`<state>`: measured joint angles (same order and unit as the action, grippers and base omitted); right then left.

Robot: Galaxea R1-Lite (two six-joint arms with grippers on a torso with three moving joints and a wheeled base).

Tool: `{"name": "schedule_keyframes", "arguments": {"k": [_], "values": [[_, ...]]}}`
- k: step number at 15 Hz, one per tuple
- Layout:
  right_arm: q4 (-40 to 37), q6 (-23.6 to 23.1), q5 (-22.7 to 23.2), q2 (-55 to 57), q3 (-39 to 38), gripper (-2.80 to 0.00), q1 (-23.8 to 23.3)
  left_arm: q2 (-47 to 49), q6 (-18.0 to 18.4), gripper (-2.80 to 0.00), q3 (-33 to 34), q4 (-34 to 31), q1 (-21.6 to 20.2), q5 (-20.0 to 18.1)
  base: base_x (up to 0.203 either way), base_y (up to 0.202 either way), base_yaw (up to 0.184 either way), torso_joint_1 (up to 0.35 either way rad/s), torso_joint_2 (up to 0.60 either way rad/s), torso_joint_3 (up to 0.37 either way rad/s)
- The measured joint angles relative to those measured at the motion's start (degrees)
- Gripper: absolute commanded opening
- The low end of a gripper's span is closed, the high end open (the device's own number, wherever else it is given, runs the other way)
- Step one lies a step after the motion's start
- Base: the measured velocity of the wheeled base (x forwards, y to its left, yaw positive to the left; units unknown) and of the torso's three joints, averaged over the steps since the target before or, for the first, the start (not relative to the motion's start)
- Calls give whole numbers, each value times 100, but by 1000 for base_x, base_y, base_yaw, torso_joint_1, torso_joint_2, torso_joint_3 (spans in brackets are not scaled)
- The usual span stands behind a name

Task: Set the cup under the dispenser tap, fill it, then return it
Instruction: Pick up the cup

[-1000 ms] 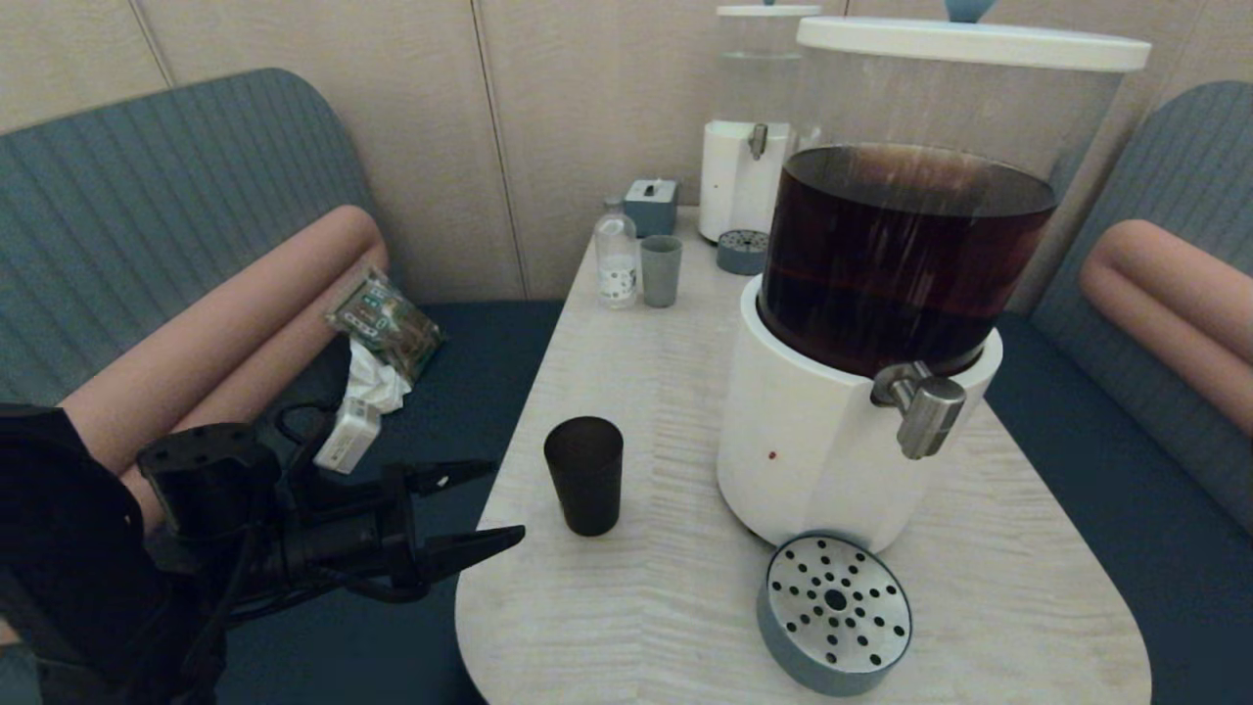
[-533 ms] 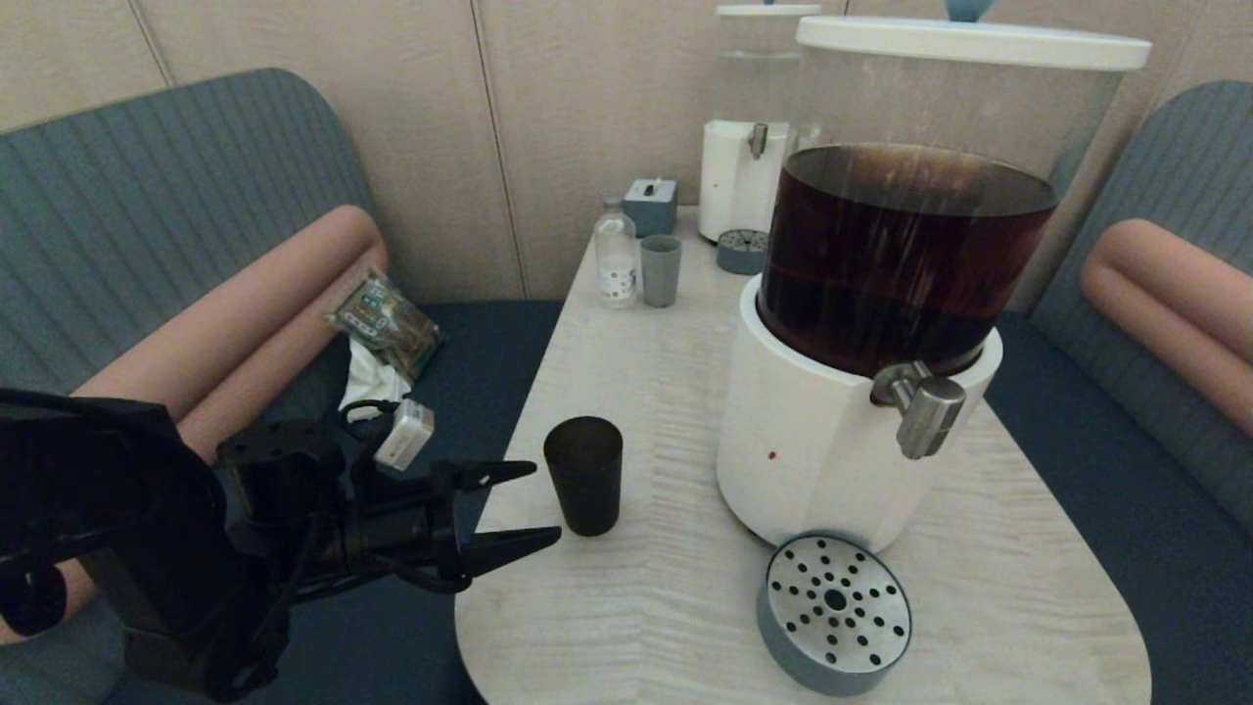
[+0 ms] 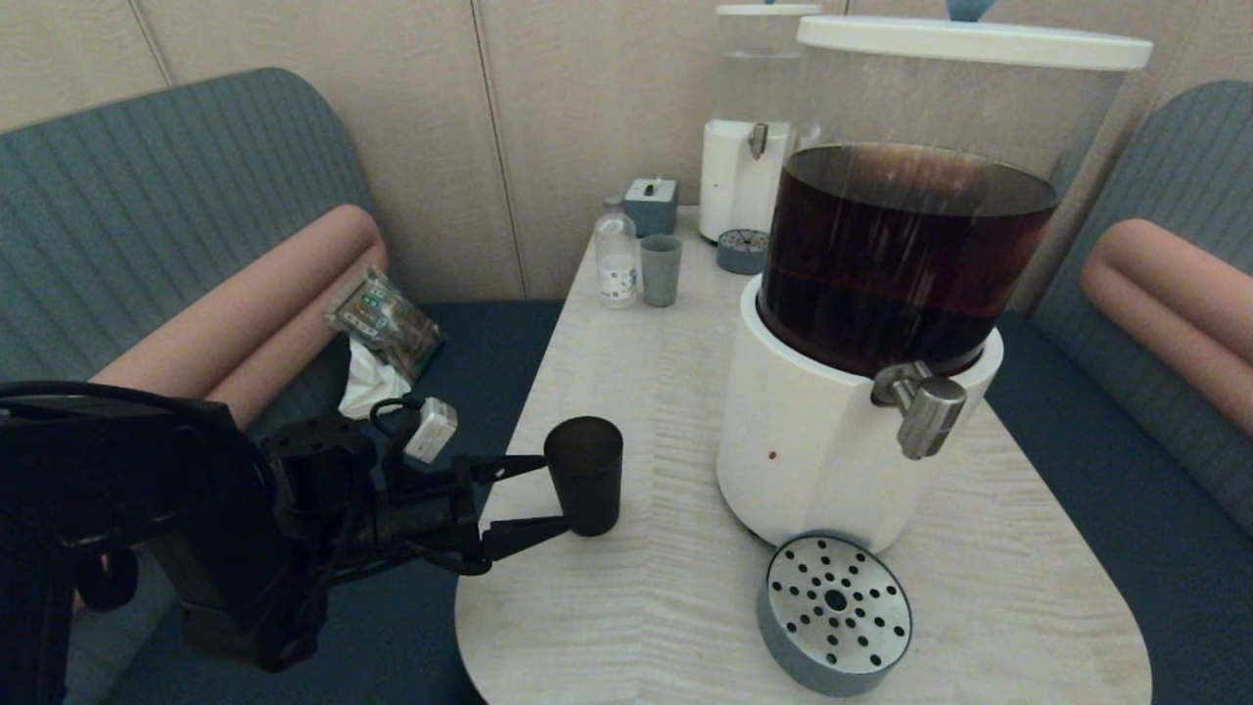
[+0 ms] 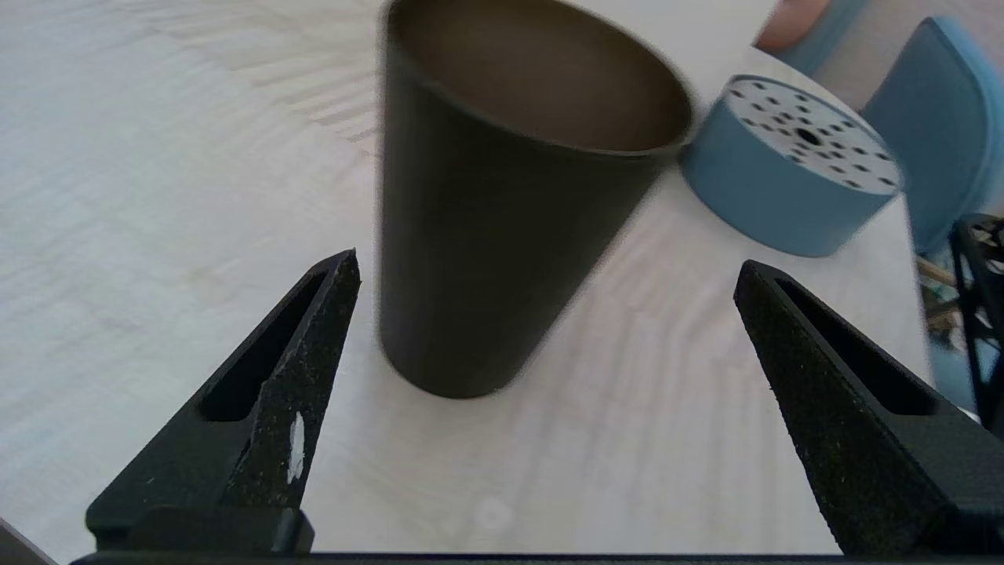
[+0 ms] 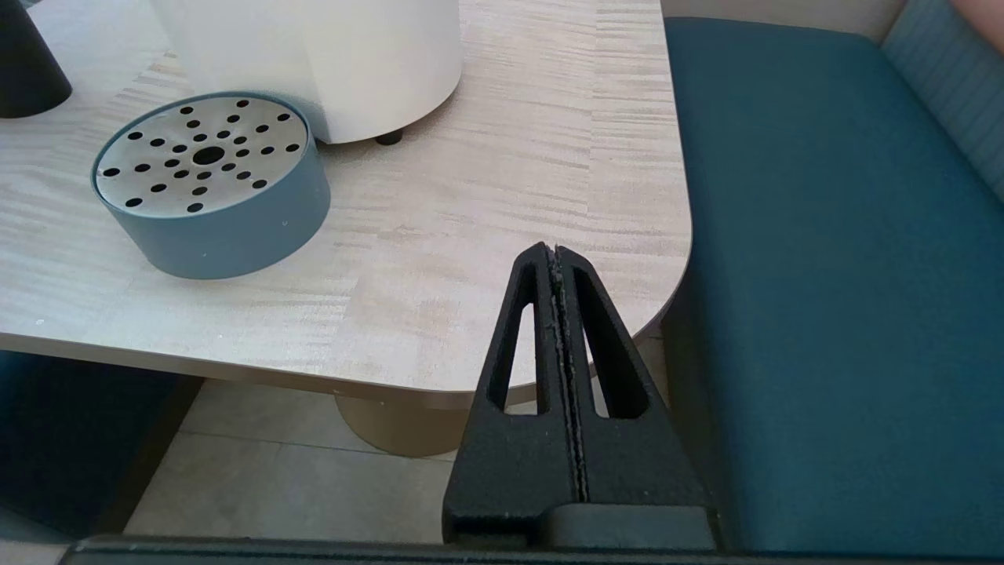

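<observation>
The dark cup (image 3: 584, 475) stands upright and empty on the pale table (image 3: 666, 392), left of the big white-based dispenser of brown liquid (image 3: 886, 255). Its steel tap (image 3: 925, 411) juts out over a round perforated drip tray (image 3: 834, 612). My left gripper (image 3: 554, 493) comes in from the table's left edge, open wide, fingertips just reaching the cup's near side. In the left wrist view the cup (image 4: 486, 235) sits just beyond the left gripper (image 4: 547, 261), nearer one finger, untouched. My right gripper (image 5: 555, 249) is shut and empty, low by the table's near right corner.
At the table's far end stand a smaller clear-liquid dispenser (image 3: 749, 127), a grey-blue tumbler (image 3: 661, 271), a small bottle (image 3: 617, 259) and a blue box (image 3: 651, 204). Blue benches flank the table. A snack bag (image 3: 384, 321) lies on the left bench.
My left arm has moved right, toward the cup, carrying the open gripper from off the table's edge up to the cup's side. The cup has not moved.
</observation>
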<state>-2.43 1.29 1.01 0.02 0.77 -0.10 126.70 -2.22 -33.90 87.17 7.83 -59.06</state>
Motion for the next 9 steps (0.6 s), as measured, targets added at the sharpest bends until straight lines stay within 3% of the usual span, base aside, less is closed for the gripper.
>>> {"name": "schedule_keyframes", "arguments": {"k": [9], "values": [[-2, 2, -3, 0, 0, -280, 0, 348, -21, 0, -411, 1, 168, 39, 0, 0, 0, 0, 0, 0]]}}
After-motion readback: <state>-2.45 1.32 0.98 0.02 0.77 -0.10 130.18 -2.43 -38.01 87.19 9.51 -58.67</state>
